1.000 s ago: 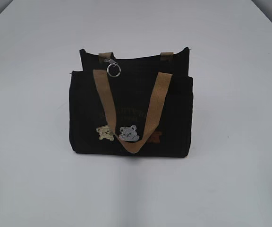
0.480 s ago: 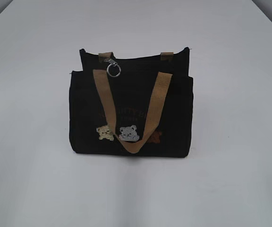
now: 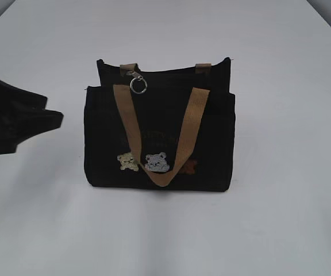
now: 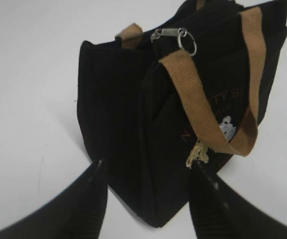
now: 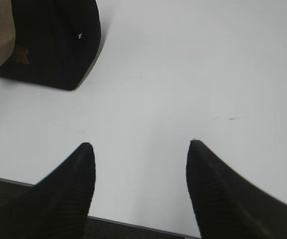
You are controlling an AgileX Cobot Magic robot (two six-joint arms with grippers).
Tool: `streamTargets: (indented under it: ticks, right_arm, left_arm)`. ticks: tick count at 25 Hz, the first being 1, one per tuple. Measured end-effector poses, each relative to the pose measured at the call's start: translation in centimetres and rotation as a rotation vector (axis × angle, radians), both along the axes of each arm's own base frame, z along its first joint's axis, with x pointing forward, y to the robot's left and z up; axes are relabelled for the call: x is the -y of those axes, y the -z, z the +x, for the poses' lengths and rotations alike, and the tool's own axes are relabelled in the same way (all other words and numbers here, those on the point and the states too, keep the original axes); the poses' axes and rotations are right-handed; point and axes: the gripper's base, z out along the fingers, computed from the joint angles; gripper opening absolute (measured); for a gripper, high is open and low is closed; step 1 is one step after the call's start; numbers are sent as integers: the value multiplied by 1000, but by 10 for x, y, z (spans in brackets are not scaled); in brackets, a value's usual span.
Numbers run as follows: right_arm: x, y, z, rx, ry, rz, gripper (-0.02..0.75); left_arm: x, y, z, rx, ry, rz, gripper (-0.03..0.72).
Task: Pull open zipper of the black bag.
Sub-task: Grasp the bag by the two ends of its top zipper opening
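We see the black bag (image 3: 160,135) standing upright in the middle of the white table (image 3: 280,218), with its zipper (image 3: 135,76) pull and key ring at about eleven o'clock on the top edge. We should steady the bag first and then pinch the small metal pull, not the tan strap (image 3: 162,138). The left gripper (image 4: 148,172) is at nine o'clock beside the bag, open and empty. The right gripper (image 5: 139,149) is also open, over bare table.

white table (image 3: 280,218), dark edge strip (image 5: 133,226)
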Motion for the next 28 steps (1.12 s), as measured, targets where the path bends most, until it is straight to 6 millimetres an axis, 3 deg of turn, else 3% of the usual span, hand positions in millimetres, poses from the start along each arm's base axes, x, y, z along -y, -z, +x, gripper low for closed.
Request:
streamTargets:
  ticks: [4,10,12,15,16,21,23,28]
  right_arm:
    - [0,0,0,0,0,0,454]
    - [-6,-5,2,23,-51,50,441]
    - [-15,-17,17,58,-143,90,430]
    - [-29,-37,64,136,-305,162,421]
    - [-32,-41,85,148,-353,176,421]
    - [-46,-38,202,122,-487,176,421]
    - [-64,-30,241,78,-536,178,421]
    - [-122,-12,302,-26,-607,211,420]
  left_arm:
    - [20,28,38,-56,83,30,402]
    - [53,50,79,-99,161,35,398]
    - [63,57,87,-110,185,38,336]
    - [75,64,90,-125,214,44,101]
    - [76,66,91,-127,218,45,67]
    - [76,66,91,-126,218,46,69]
    - [76,66,91,-126,217,44,69]
    - [76,66,91,-127,217,42,69]
